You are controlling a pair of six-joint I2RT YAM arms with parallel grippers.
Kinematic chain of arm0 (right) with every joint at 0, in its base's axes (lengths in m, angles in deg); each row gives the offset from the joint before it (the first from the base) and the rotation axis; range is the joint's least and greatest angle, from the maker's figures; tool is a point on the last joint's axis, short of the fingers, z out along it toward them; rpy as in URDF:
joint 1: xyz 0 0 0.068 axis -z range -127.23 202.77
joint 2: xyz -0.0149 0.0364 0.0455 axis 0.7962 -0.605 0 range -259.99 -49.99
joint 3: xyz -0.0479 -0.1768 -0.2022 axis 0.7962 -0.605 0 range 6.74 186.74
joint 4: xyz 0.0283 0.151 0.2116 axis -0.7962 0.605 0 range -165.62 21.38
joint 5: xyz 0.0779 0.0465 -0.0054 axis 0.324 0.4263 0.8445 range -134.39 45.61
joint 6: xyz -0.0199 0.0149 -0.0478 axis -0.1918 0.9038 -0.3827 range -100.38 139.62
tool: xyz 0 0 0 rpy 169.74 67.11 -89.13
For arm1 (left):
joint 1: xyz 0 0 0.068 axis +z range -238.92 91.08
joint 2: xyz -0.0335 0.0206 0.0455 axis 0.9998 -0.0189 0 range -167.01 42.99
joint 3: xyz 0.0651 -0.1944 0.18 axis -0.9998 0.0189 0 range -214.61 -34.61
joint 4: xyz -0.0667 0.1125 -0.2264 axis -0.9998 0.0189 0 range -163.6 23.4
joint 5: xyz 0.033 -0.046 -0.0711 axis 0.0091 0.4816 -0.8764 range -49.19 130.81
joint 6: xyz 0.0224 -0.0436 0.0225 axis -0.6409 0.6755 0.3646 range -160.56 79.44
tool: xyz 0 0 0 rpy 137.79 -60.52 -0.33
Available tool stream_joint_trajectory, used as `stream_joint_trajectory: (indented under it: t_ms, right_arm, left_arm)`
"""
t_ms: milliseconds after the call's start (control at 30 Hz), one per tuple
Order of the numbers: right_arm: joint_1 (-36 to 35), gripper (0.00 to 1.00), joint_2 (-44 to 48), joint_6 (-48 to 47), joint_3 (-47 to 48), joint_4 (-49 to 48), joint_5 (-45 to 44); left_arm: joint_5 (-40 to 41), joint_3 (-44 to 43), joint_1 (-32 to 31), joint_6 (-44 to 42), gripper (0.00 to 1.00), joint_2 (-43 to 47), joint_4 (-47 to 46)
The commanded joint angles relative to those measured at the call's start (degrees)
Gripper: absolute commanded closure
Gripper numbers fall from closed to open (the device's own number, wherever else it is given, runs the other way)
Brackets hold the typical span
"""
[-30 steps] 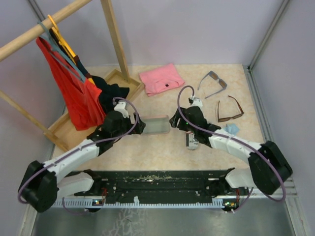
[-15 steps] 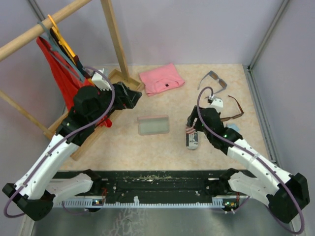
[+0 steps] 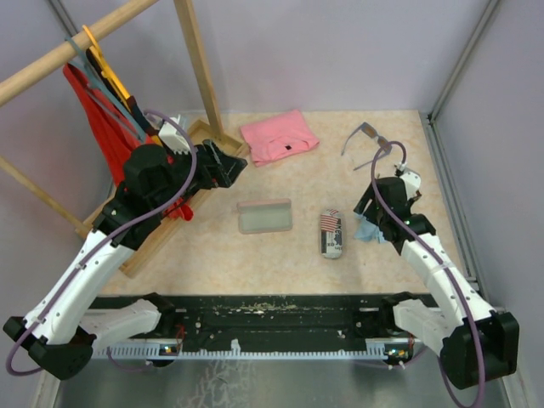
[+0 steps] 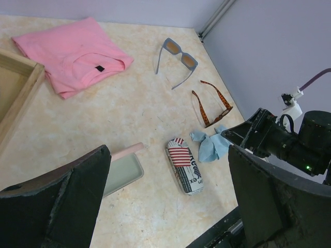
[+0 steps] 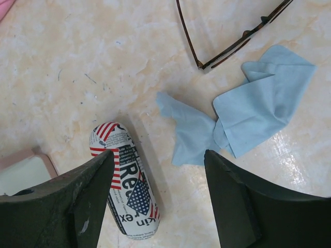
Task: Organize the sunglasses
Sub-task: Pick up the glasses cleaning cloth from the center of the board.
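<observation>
Where bare, tabletop beside brown sunglasses

A flag-patterned case lies on the worktop between an open pink case and a crumpled light blue cloth; a folded pink shirt lies beyond.

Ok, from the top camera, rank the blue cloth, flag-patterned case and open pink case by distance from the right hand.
1. Blue cloth, directly beneath the right hand.
2. Flag-patterned case, to its left.
3. Open pink case, farther left, mid-table.
</observation>
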Motion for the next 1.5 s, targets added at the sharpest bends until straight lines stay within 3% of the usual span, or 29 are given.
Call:
stream_joint_trajectory:
  t_ms: [0, 500, 733, 1133, 1367, 1467]
  right_arm:
    - [0.87, 0.3, 0.62, -1.22, 0.03, -0.79, 1.06]
    - [1.07, 0.33, -4.37, 2.94, -6.01, -1.65, -4.59]
    - [1.14, 0.52, -8.09, 3.25, -7.37, -4.19, -6.45]
    - [2.02, 0.54, -12.36, 2.49, -7.74, -5.44, -6.02]
    - [2.57, 0.67, -15.12, 2.41, -8.7, -7.85, -3.88]
    - [2.67, 0.67, -15.73, 2.59, -8.92, -8.15, -3.28]
  left_arm:
    - [-1.17, -1.8, 0.15, -0.21, 0.0, 0.97, -0.17]
    - [1.15, -0.64, 0.16, -0.68, 0.0, 3.33, -0.61]
    - [-0.22, -0.11, 0.16, 0.05, 0.0, 3.64, -1.23]
    - [2.23, 1.49, 0.16, -0.29, 0.0, 5.9, -1.85]
    - [1.68, 1.3, 0.16, -0.45, 0.0, 5.8, -1.86]
    - [2.87, 2.37, 0.16, -0.56, 0.0, 7.05, -2.84]
